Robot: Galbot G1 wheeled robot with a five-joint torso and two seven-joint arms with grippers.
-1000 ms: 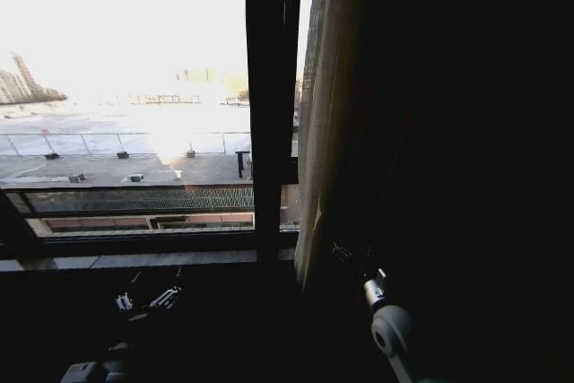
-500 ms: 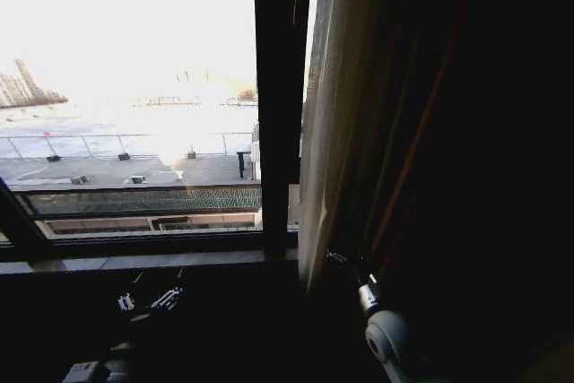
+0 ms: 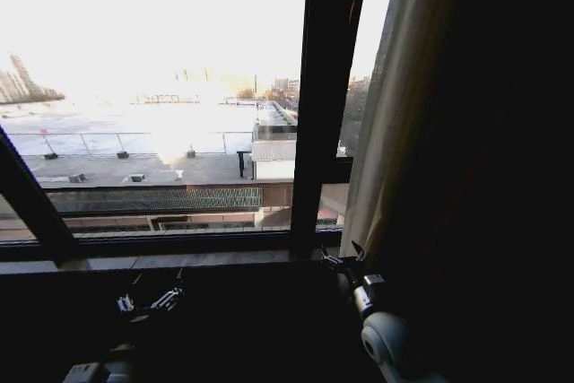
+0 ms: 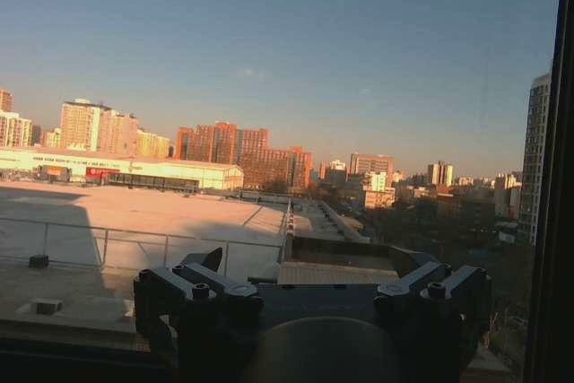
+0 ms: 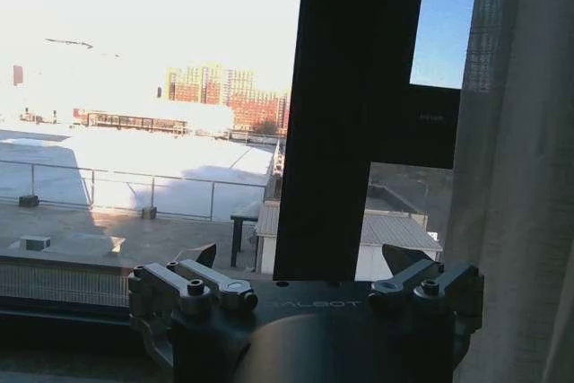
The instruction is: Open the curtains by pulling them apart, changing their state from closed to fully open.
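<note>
Rightward the bunched pale curtains [image 3: 395, 123] have slid; right claw [image 3: 343, 256] spread, empty.

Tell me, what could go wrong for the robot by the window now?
The right gripper is open beside the curtain, not holding it, so it might close on air and pull nothing. It is also near the dark window frame bar and could bump it. The left gripper sits low under the sill.
</note>
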